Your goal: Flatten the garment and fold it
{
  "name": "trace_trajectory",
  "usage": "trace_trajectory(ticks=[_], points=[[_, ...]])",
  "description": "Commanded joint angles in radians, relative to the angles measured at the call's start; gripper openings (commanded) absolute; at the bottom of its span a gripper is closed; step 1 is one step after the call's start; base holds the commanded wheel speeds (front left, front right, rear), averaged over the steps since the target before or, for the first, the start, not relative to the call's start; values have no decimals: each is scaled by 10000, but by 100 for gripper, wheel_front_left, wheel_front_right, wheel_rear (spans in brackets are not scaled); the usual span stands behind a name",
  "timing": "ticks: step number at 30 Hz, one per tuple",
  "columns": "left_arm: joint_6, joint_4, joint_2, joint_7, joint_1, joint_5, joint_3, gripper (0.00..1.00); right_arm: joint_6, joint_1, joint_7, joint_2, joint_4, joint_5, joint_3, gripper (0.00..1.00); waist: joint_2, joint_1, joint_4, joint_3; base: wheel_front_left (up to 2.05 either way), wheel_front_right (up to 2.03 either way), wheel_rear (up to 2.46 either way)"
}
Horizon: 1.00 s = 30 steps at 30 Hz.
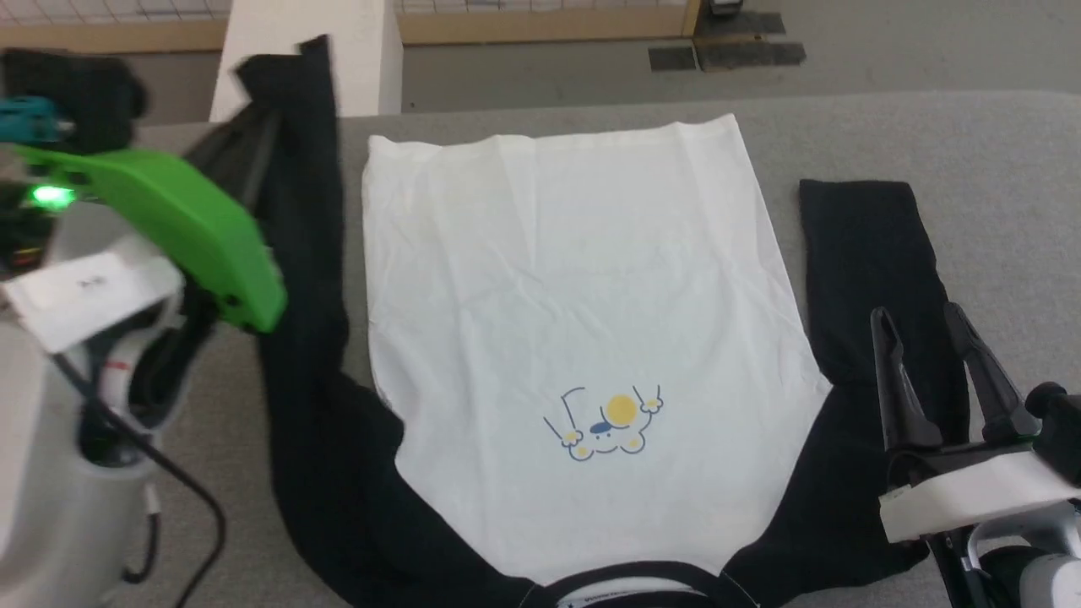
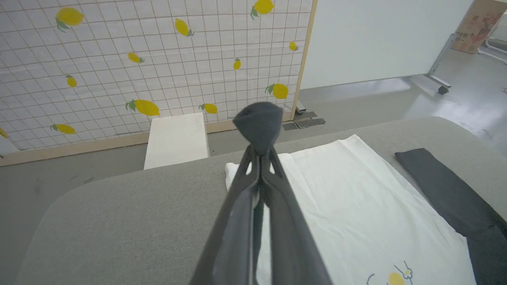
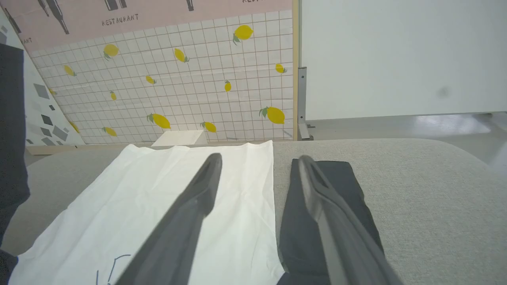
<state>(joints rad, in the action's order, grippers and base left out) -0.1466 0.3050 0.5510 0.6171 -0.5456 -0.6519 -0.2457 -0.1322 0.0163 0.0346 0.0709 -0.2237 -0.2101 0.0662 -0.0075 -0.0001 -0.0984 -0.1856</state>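
- Grey cloth is covering the table (image 1: 971, 143) I am working over. Past its far edge I am seeing a tiled wall with lemon prints (image 2: 119, 59) and a white block (image 2: 176, 138) standing on the floor.
- The garment (image 1: 574, 295) is lying face up in the middle of the table. Its neckband (image 1: 625, 583) is sitting at the near edge and its hem (image 1: 557, 139) is pointing away from me.
- The white body is lying mostly flat with soft creases running through it, and the small cartoon print (image 1: 608, 422) is showing low on the chest, close to the neckband.
- The left gripper (image 2: 260, 154) is pressing its fingers tightly together on the end of the left sleeve (image 1: 304, 211) — a tuft of dark cloth (image 2: 257, 122) is bunching out just above the tips.
- That sleeve is running slackly from the shoulder up to the pinch. Its end is hanging clear of the table, beside the left edge of the white body.
- The green cover (image 1: 186, 228) on my left arm is blocking part of the sleeve in the head view.
- The right gripper (image 1: 919, 314) is hovering with its fingers spread wide and gripping nothing, over the right shoulder area of the garment.
- The right sleeve (image 1: 861, 245) is lying flat on the table, stretching away from me just beside the white body — a narrow strip of grey table is showing between the two near the hem.
- From the right wrist, one finger is lining up over the white cloth and the other over the black sleeve.
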Motion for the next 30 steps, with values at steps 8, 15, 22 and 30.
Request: trace_trajectory(ticks=[8,15,22,30], points=[[411,212,-1645,457,-1134,-270,-1786,0,15,212,114,-121,-222,27,-48,100,73,1,140,450,0,0,0],[682,-1408,-3369,97,-1549,-712,-2855,0,15,194,38,-165,-184,-67,-112,100,73,1,-116,256,0,0,0],[764,-3681,-4610,-965,-1404,-633,-3678,0,15,-31,-66,-185,-123,-166,-127,100,73,1,-474,-116,0,0,0],[734,-6008,-4995,-2277,-1735,-1047,-4749,0,15,-330,-182,-196,30,-221,-120,100,73,1,-765,-607,0,0,0]])
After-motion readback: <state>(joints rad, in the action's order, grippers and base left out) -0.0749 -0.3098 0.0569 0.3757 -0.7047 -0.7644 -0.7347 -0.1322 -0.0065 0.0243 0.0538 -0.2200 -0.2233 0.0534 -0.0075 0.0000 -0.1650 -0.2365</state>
